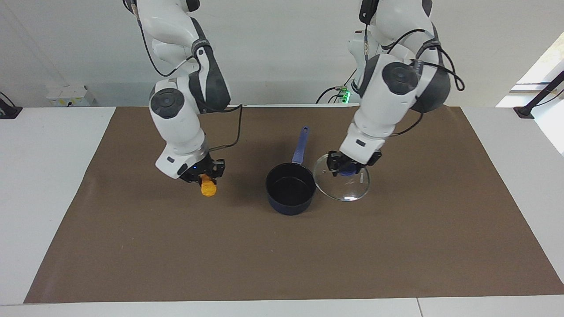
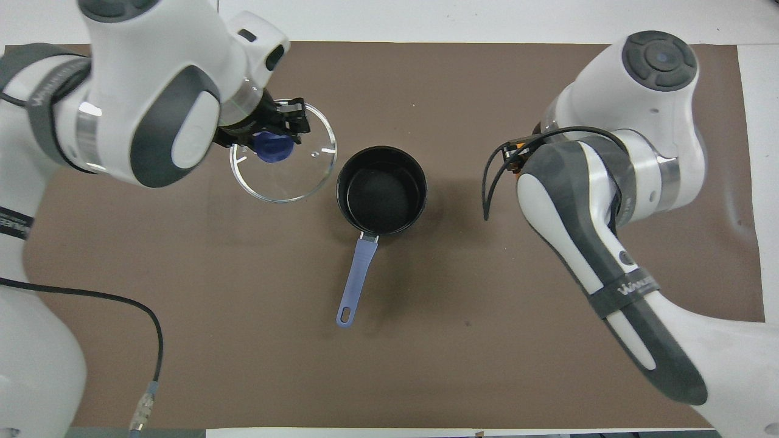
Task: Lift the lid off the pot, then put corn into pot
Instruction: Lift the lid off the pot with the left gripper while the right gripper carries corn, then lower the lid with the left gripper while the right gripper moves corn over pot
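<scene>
The dark blue pot (image 1: pixel 287 205) stands open and empty at the middle of the mat, its light blue handle (image 1: pixel 301 145) pointing toward the robots; it also shows in the overhead view (image 2: pixel 381 194). My left gripper (image 1: pixel 343 169) is shut on the blue knob of the glass lid (image 1: pixel 350 189) and holds it tilted, high beside the pot toward the left arm's end. The lid (image 2: pixel 292 176) is clear of the pot. My right gripper (image 1: pixel 203 176) is shut on the orange-yellow corn (image 1: pixel 208 188), well above the mat toward the right arm's end. In the overhead view the right arm hides the corn.
A brown mat (image 1: pixel 282 255) covers the white table (image 1: pixel 39 198). A black cable (image 2: pixel 122 304) trails over the mat at the left arm's end. A small white box (image 1: pixel 68 94) sits at the table's edge by the wall.
</scene>
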